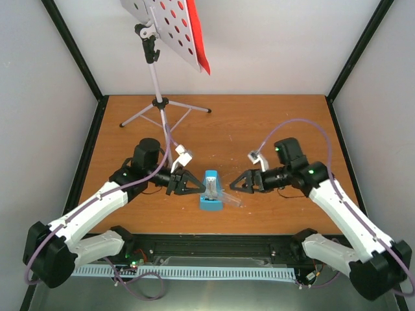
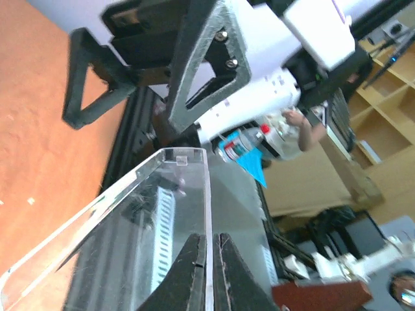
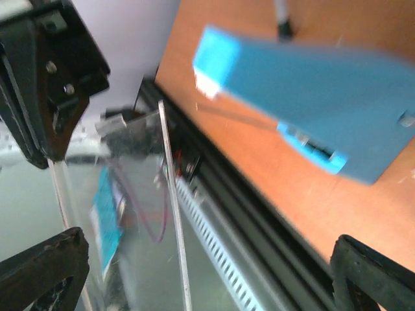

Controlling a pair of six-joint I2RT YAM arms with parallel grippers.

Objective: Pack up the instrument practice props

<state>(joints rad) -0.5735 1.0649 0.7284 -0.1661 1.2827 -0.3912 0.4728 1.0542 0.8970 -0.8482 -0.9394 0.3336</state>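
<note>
The small blue metronome (image 1: 211, 190) stands at the table's front middle, and it also shows in the right wrist view (image 3: 311, 97). A clear plastic cover (image 1: 231, 199) is held in the air above it, reaching out to the right. My left gripper (image 1: 200, 187) is just left of the metronome, shut on the thin edge of the clear cover (image 2: 188, 214), as the left wrist view (image 2: 209, 238) shows. My right gripper (image 1: 235, 184) is open just right of the metronome, with the cover's edge (image 3: 172, 214) between its spread fingers (image 3: 45, 272). The white punched music stand (image 1: 170, 29) with a red sheet (image 1: 200, 39) stands at the back left. Green sheets are out of view.
The stand's silver tripod legs (image 1: 163, 111) spread over the back left of the table. A black rail and a white slotted cable duct (image 1: 214, 272) run along the near edge. Black frame posts and white walls close in the sides.
</note>
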